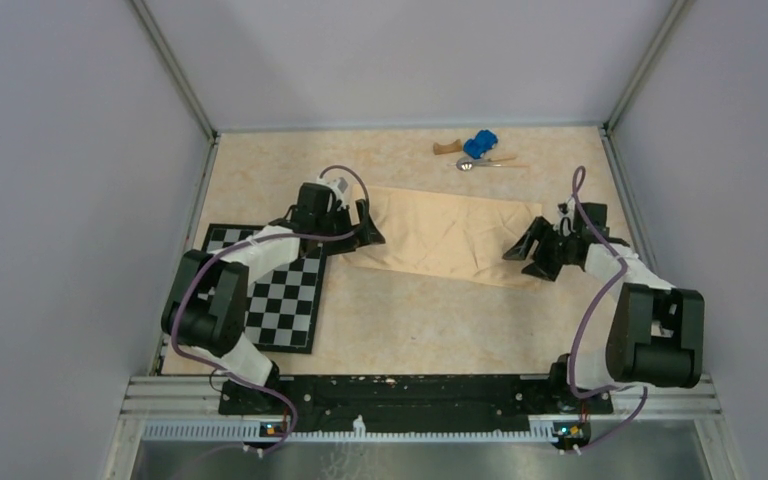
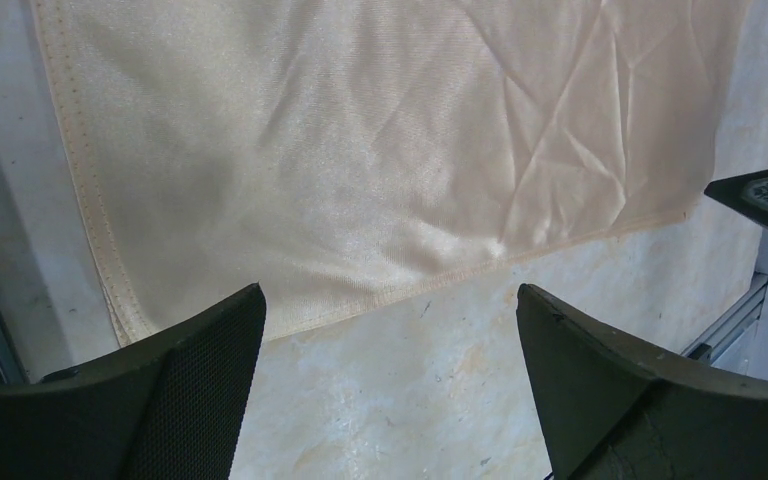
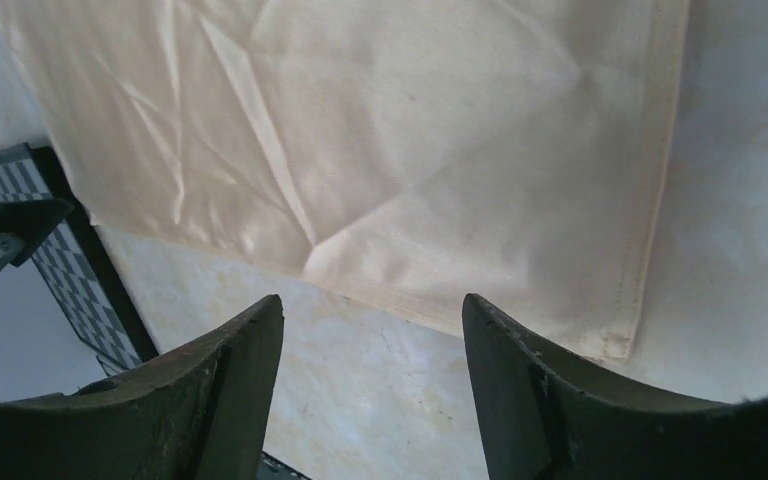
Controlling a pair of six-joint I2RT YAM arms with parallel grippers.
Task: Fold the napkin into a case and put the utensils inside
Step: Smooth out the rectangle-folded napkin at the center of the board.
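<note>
Top external view: the peach napkin [image 1: 450, 235] lies flat in the middle of the counter [image 1: 410, 320]. Its long axis runs left to right, with the right end angled slightly nearer the arm bases. Your left end effector [image 1: 368, 232] sits at its left end and your right end effector [image 1: 528, 258] at its right, both spread wide and empty. The cloth looks thin, light, limp and a little slick, so pinch the stitched hem at the near corners. The spoon [image 1: 472, 163] lies near the far edge.

Left arm [image 1: 222, 300] and right arm [image 1: 650, 335]: black joint housings, white link covers, one purple-grey cable [image 1: 590, 305] each. Fingers [image 2: 200, 385]: black, tapered, inner faces finely textured.
</note>
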